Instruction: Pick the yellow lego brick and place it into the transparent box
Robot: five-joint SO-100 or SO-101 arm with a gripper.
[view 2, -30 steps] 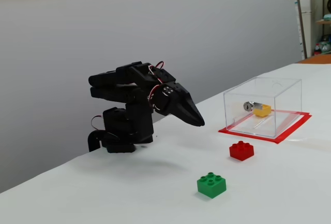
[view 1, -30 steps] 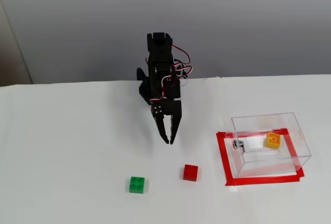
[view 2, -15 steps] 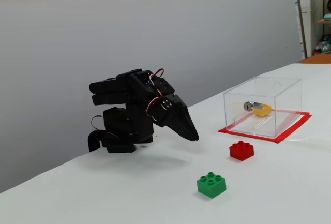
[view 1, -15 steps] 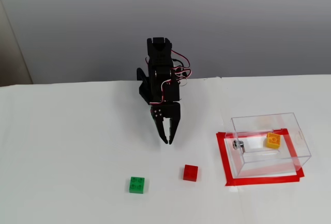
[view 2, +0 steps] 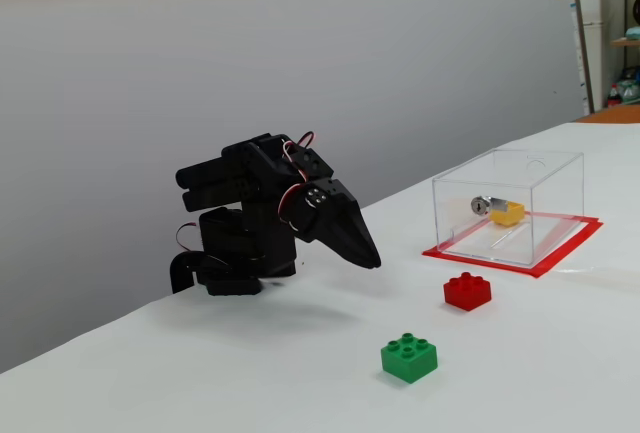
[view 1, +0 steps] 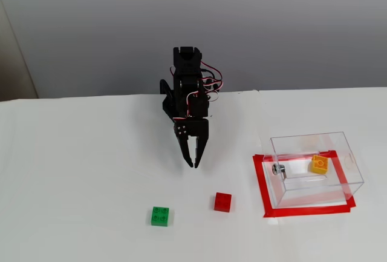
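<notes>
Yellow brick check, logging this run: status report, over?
Tool shut, empty, folded back. Yellow lego brick inside the transparent box. Nothing in the way.

Far rim of the transparent box (view 2: 508, 208) and shelving (view 2: 605, 28), cut off or blurred.

wall (view 1: 272, 26): plain grey | table (view 1: 72, 171): white | far right: shelving (view 2: 605, 23)
</notes>
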